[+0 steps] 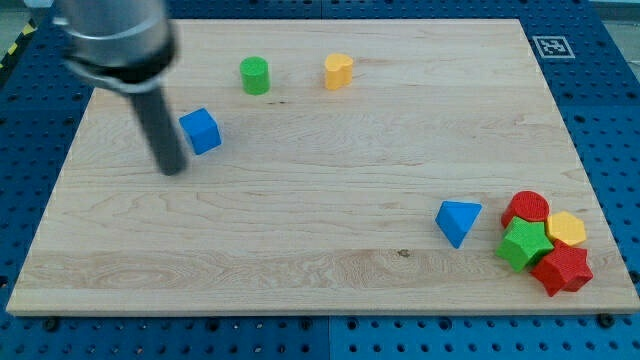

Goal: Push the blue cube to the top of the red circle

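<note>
The blue cube point(201, 131) lies on the wooden board at the view's upper left. My tip point(173, 166) rests on the board just left of and slightly below the blue cube, a small gap apart from it. The red circle point(527, 208) lies far off at the view's lower right, at the top of a cluster of blocks.
A green cylinder point(255, 75) and a yellow heart-like block point(339, 71) lie near the view's top. A blue triangle point(458, 221) lies left of the cluster, which holds a yellow hexagon point(566, 229), a green star point(525, 245) and a red star point(562, 269).
</note>
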Controlling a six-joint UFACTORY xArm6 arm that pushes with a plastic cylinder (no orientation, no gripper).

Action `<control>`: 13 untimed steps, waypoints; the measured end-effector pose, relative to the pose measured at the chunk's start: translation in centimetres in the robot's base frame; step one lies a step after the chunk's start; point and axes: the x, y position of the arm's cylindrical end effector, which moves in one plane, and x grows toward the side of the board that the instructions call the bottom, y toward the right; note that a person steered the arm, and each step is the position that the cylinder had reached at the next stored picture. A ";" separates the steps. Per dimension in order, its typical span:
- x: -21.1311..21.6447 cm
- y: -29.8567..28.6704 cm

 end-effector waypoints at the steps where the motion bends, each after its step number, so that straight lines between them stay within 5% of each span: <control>1: -2.6 -2.3; 10: -1.9 24.4; 13: 0.9 37.7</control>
